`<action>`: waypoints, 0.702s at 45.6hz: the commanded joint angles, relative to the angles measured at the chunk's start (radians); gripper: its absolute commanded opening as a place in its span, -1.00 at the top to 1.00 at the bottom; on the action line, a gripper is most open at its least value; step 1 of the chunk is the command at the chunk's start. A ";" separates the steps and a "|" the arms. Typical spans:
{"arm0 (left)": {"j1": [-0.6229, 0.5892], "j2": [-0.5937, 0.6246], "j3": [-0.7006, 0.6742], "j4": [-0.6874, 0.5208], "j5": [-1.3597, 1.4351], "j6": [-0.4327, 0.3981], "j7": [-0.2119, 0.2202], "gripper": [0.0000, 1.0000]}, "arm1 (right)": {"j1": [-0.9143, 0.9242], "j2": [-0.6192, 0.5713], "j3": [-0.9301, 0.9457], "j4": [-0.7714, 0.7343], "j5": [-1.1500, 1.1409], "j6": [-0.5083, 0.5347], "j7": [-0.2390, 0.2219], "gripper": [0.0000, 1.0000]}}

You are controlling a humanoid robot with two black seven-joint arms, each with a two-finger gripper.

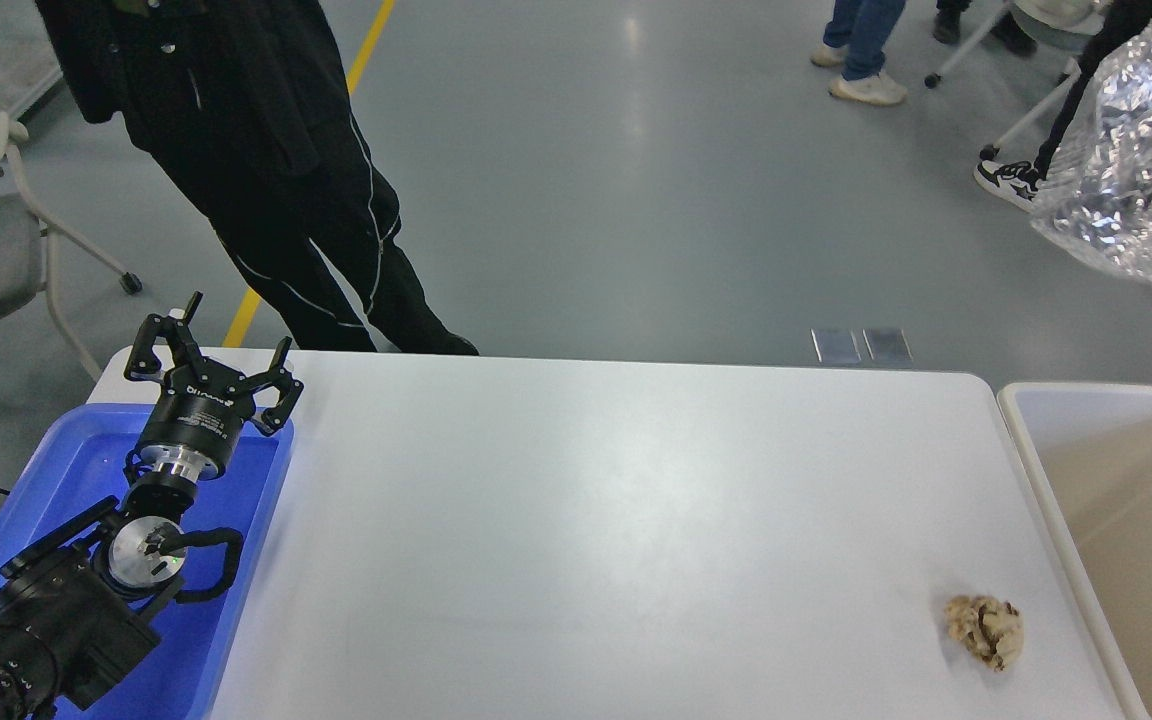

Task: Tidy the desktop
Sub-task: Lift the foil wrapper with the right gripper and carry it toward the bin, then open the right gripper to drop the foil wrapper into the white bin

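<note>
While the left end effector (226, 355) hangs spread wide, a lumpy, perhaps crumpled-paper wad (983, 629) sits on the glossy desktop (586, 520).

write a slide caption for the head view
Left claw open above the blue tray; a crumpled brown lump lies on the white desktop near the beige bin.

desktop (586, 520) mid open, crumpled lump (983, 629) nr right edge

lab or workshop hall | grey sealed floor (636, 200) | yellow floor line (361, 60) | onlookers standing (266, 150)
</note>
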 commanded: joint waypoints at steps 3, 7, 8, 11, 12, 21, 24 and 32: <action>0.000 0.000 0.000 0.000 0.000 -0.001 0.000 -1.00 | -0.195 0.187 -0.006 -0.522 0.066 -0.001 -0.005 1.00; 0.000 0.000 0.000 0.000 0.000 0.000 0.000 -1.00 | -0.244 0.229 -0.003 -0.597 0.066 -0.013 -0.022 1.00; 0.000 0.000 0.000 0.000 0.000 -0.001 0.000 -1.00 | -0.256 0.235 -0.003 -0.610 0.066 -0.017 -0.031 1.00; 0.000 0.000 0.000 0.000 0.000 0.000 0.000 -1.00 | -0.294 0.255 0.000 -0.639 0.080 -0.056 -0.096 1.00; 0.000 0.000 0.000 0.000 0.000 -0.001 0.000 -1.00 | -0.305 0.259 0.000 -0.643 0.086 -0.069 -0.120 1.00; 0.000 0.000 0.000 0.000 0.000 -0.001 0.000 -1.00 | -0.384 0.273 0.000 -0.645 0.181 -0.162 -0.331 1.00; 0.000 0.000 0.000 0.000 0.000 0.000 0.000 -1.00 | -0.410 0.282 0.002 -0.645 0.204 -0.186 -0.385 1.00; 0.000 0.000 0.000 0.000 0.000 0.000 0.000 -1.00 | -0.482 0.319 0.011 -0.645 0.239 -0.255 -0.491 1.00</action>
